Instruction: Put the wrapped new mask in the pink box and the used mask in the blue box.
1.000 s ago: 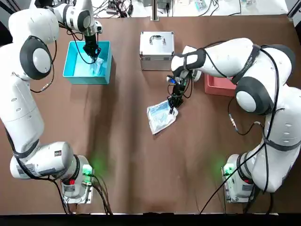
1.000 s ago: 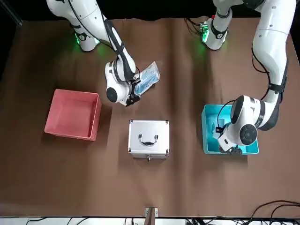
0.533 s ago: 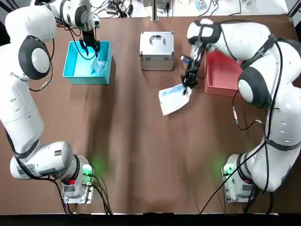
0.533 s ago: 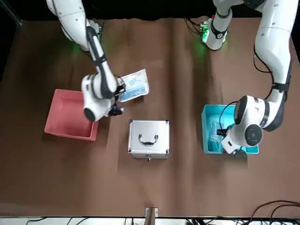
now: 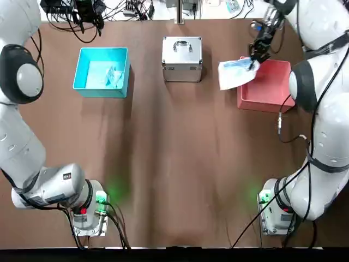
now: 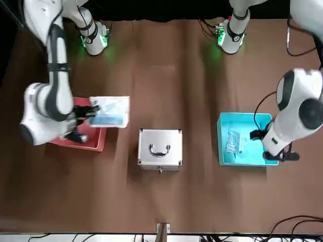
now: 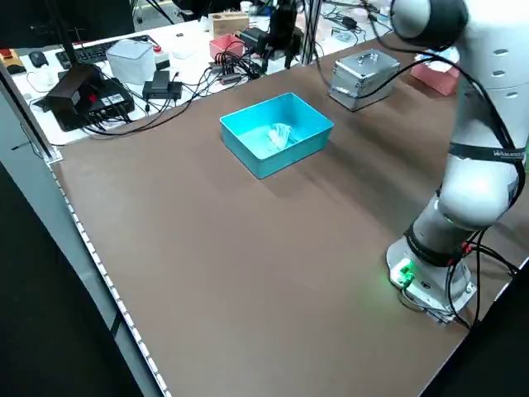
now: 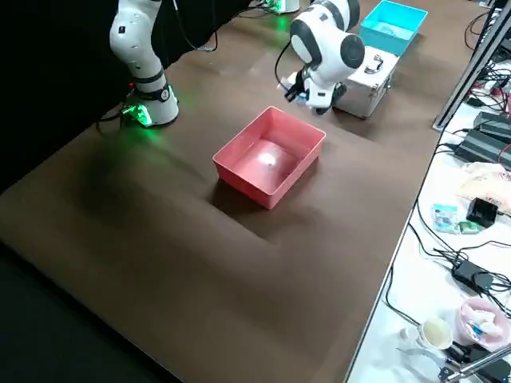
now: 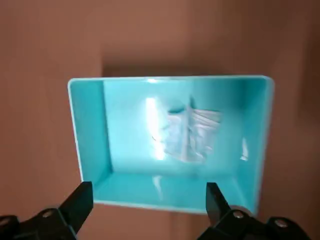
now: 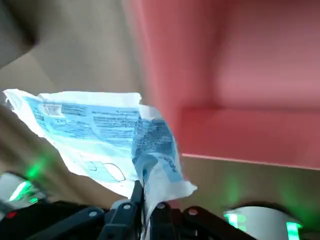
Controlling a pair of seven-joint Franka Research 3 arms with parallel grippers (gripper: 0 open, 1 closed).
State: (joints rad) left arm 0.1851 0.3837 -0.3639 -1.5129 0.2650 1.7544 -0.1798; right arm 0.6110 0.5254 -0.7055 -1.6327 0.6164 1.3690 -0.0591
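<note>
at the left, the left gripper (image 9: 149, 185) is up high by the blue box (image 5: 102, 93), jaws spread wide. the used mask (image 5: 114, 78) lies in that box. next comes the silver case (image 5: 182, 64), with a gap before the pink box (image 5: 265, 97). the wrapped mask (image 5: 233, 75) sticks out past the pink box's left edge. the right gripper (image 10: 142, 192) pinches its end in its jaws. if they let go too soon, it could flop outside, so it should go right first.
</note>
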